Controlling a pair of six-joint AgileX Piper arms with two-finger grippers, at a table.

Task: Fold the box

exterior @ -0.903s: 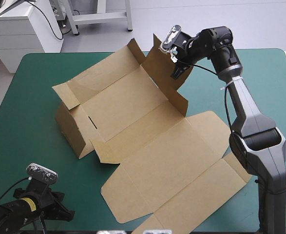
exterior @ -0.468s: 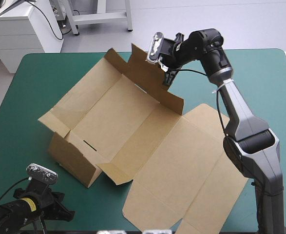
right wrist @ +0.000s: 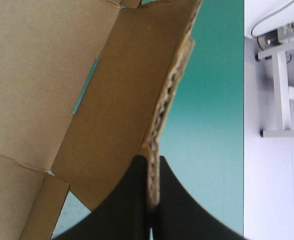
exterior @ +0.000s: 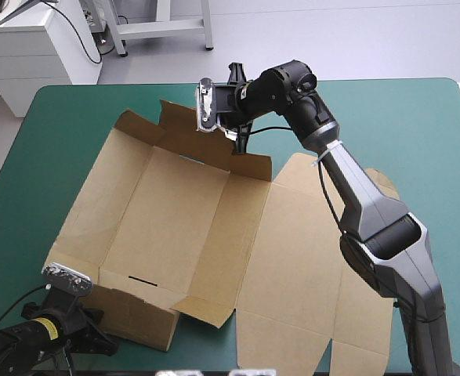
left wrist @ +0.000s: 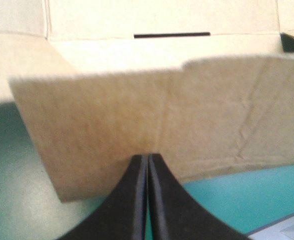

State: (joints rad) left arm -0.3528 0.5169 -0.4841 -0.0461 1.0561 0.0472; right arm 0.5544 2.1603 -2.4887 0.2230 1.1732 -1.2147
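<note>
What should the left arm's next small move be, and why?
Probably open the left gripper and ease it forward over the top edge of the near wall of the box. Its fingers are shut with that raised wall just ahead, ungripped, while the right gripper is shut on the far wall, which should steady it.

My teal-green worktop with the brown box on it.
The board lies spread across the middle, lid panels flat toward the near edge, one wall upright by the near-left corner.
</note>
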